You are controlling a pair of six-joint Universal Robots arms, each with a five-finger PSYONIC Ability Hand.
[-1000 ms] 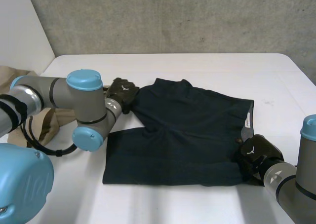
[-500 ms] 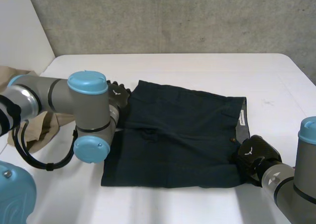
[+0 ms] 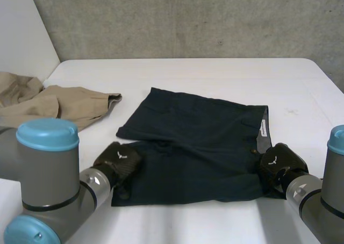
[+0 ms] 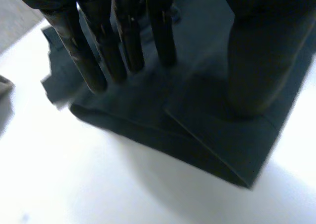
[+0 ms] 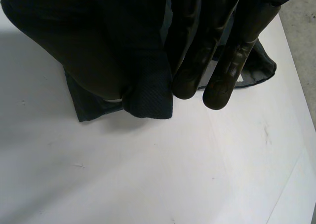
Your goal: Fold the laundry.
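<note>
Under my left hand (image 3: 117,162), fingers straight, lies one near corner of the dark shorts (image 3: 193,136), whose length runs across the desk (image 3: 215,77) to my right hand (image 3: 278,163), pinching the other.

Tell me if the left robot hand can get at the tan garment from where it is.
Probably yes. The left robot hand is open over the near left corner of the dark shorts, holding nothing, and only bare table lies between it and the tan garment.
</note>
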